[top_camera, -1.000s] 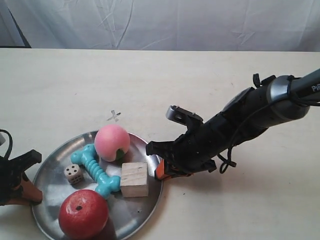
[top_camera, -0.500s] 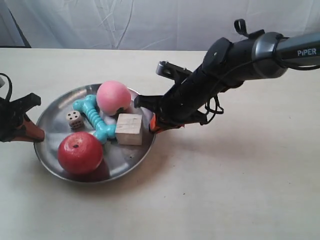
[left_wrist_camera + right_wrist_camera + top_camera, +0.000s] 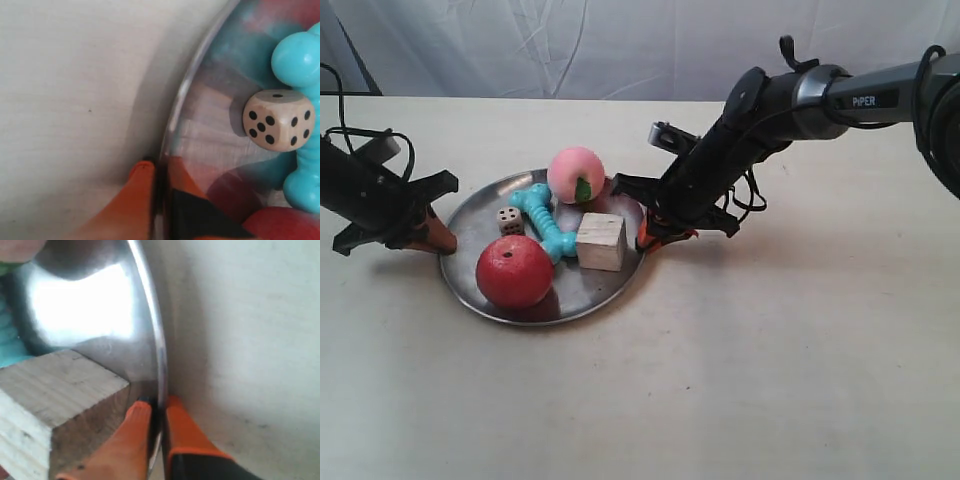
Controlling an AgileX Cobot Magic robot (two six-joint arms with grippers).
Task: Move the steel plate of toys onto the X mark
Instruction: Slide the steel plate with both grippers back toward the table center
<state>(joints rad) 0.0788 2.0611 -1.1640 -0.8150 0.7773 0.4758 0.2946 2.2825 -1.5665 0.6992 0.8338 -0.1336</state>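
- steel plate is left of table centre, nearer far edge; apple, peach, bone, cube, die all inside
- L gripper clenched on rim facing table's left edge, near die
- R gripper clenched on opposite rim, just beside cube
- grip line runs approx parallel to far edge, so both arms must travel together
- X mark not visible; maybe under plate, can't tell

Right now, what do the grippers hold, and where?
The steel plate, by its rim: left gripper near the die, right gripper by the wooden cube.
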